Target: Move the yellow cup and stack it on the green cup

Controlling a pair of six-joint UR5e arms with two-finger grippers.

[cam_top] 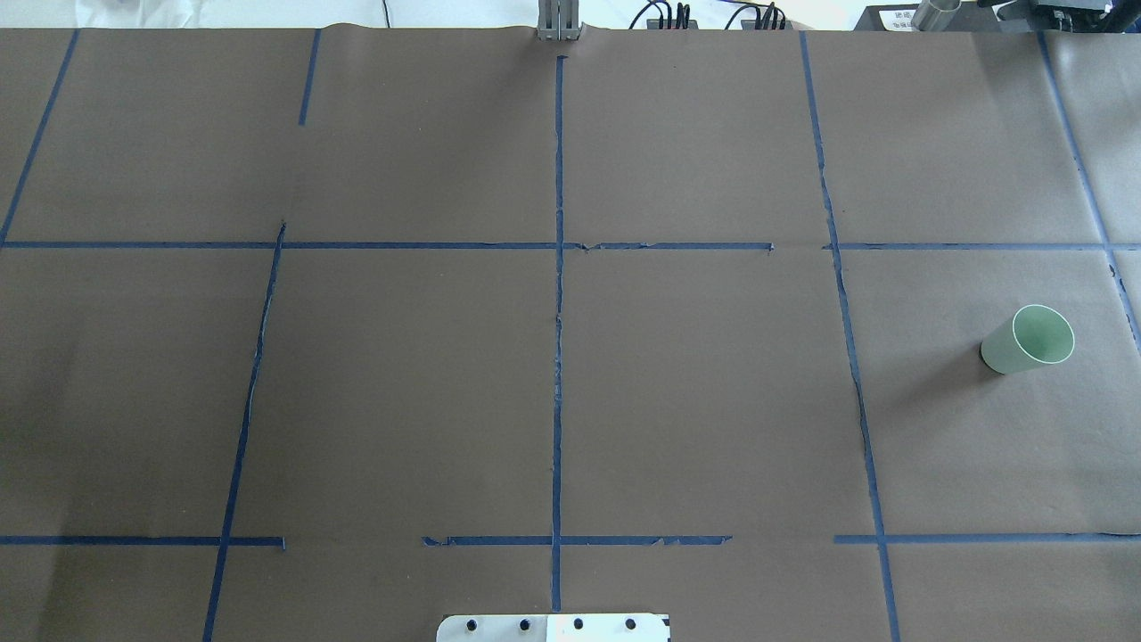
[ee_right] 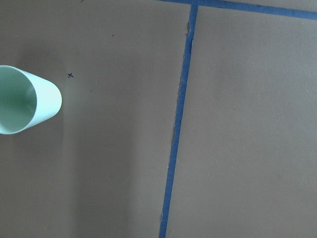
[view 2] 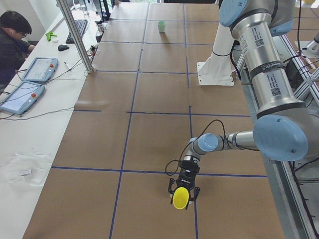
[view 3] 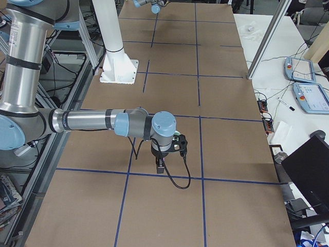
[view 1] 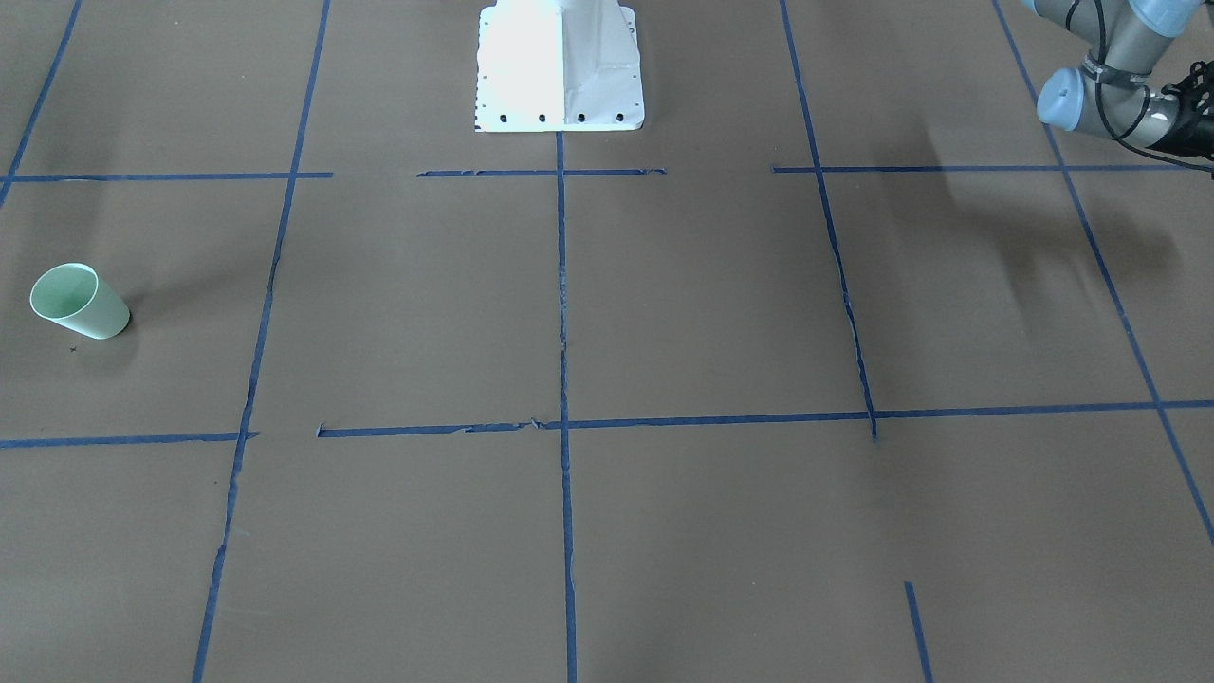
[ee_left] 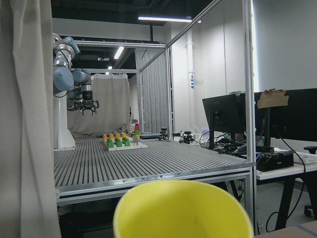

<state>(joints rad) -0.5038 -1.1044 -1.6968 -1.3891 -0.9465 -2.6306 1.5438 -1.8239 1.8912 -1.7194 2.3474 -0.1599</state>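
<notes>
While bringing the yellow cup (view 2: 180, 198) across, go slow and level. Hangs at the tips of the left gripper (view 2: 183, 194), apparently clear of the table (view 2: 149, 144), one round end turned outward from the wrist; mouth or base, hard to say. Looks framed by the jaws, and gripped between them. As for the right gripper (view 3: 160, 165): pointing down over the table, spread open.

Look for the green cup (cam_top: 1027, 339) standing upright, mouth up, well apart from the left gripper, far behind its wrist, but near the right gripper, lower than it and off to one side, at the edge of the right wrist view. Probably calls for a hand-over somewhere between the two grippers. To do that well: bring the yellow cup upright, offer a bare stretch of wall beyond the left jaws, release only once gripped on the other side. Smooth tapered plastic, so apt to slip under a hard squeeze; close gently and squarely across the wall.
</notes>
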